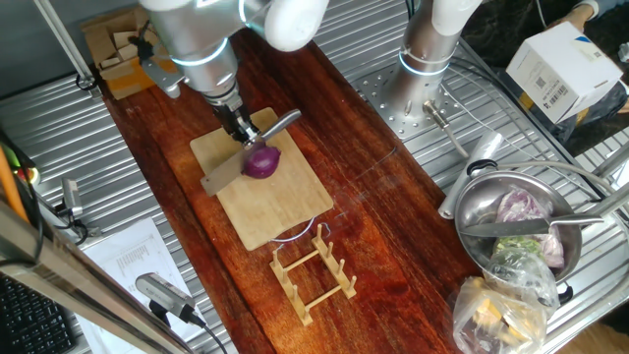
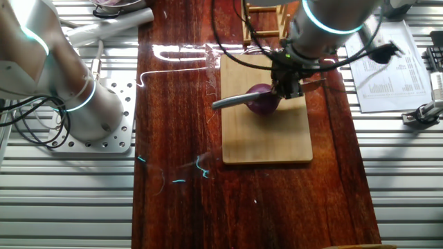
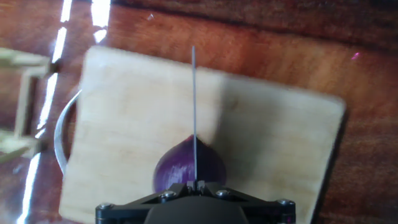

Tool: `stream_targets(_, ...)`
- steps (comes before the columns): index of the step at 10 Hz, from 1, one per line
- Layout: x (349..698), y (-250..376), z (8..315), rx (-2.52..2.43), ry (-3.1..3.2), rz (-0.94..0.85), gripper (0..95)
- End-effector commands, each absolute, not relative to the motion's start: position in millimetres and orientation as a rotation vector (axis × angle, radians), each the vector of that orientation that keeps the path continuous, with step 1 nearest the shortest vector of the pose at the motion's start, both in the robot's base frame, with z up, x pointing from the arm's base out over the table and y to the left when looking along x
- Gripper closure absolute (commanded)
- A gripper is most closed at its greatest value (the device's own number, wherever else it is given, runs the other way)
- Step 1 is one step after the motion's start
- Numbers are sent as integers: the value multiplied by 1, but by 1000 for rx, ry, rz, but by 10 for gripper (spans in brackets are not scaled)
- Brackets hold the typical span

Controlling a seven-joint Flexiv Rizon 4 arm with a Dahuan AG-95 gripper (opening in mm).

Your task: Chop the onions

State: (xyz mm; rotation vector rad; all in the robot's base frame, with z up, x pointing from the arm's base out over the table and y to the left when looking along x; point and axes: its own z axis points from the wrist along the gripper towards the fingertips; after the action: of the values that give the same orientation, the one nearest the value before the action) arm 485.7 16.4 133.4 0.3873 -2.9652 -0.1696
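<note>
Purple and glossy, the red onion (image 1: 261,162) sits near the middle of the bamboo board (image 1: 280,211) on the dark wooden counter (image 1: 393,265), with the knife (image 1: 224,174) blade resting across its top. The gripper (image 1: 242,131) has its jaws clenched on the knife from above. Only the hand view shows the blade edge-on as a thin line over the onion's crown; there the fingers are cut off. Both fixed views show the flat blade and handle. A wooden rack (image 1: 313,270) stands just beside the board.
</note>
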Motion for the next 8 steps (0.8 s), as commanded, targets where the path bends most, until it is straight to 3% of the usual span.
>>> stream_targets(1, 477, 14, 88, 413, -2998, -192, 950)
stream_targets(8, 478, 12, 137, 397, -2963, -184, 950)
